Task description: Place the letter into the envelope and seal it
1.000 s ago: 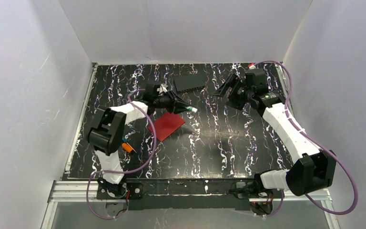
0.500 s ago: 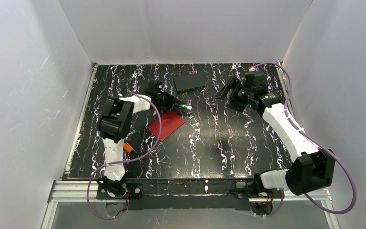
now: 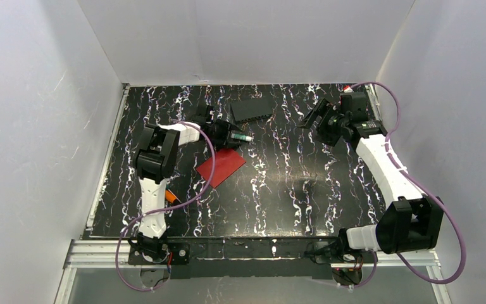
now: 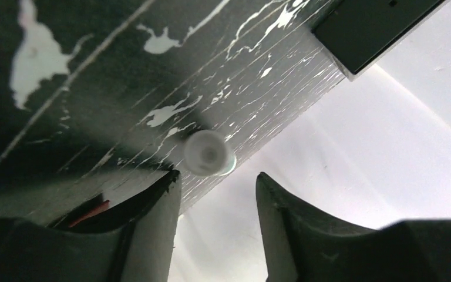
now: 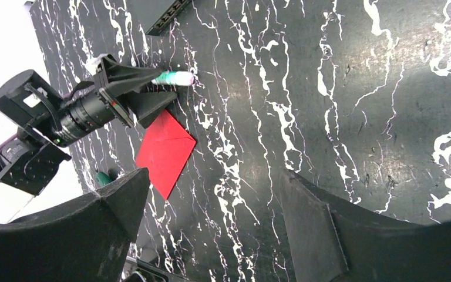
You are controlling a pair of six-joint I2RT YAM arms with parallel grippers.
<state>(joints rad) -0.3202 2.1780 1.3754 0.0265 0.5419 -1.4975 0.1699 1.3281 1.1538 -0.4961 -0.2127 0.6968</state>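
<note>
The dark red envelope (image 3: 221,166) lies flat on the black marbled table, left of centre, and also shows in the right wrist view (image 5: 164,153). The white letter is not in view. My left gripper (image 3: 232,136) lies low just behind the envelope, jaws apart (image 4: 217,174). A green stick with a white cap (image 3: 243,136) sits just beyond its tips, seen end-on in the left wrist view (image 4: 208,153); I see no grip on it. My right gripper (image 3: 312,115) is open and empty (image 5: 214,176) above the back right of the table.
A dark ribbed rectangular block (image 3: 253,109) lies at the back centre, just beyond the left gripper. A small orange object (image 3: 172,197) lies by the left arm near the front left. White walls enclose the table on three sides.
My left gripper has swung toward the back, and the green stick at its tips has moved with it. My right gripper has moved right and a little back. The envelope has not moved.
</note>
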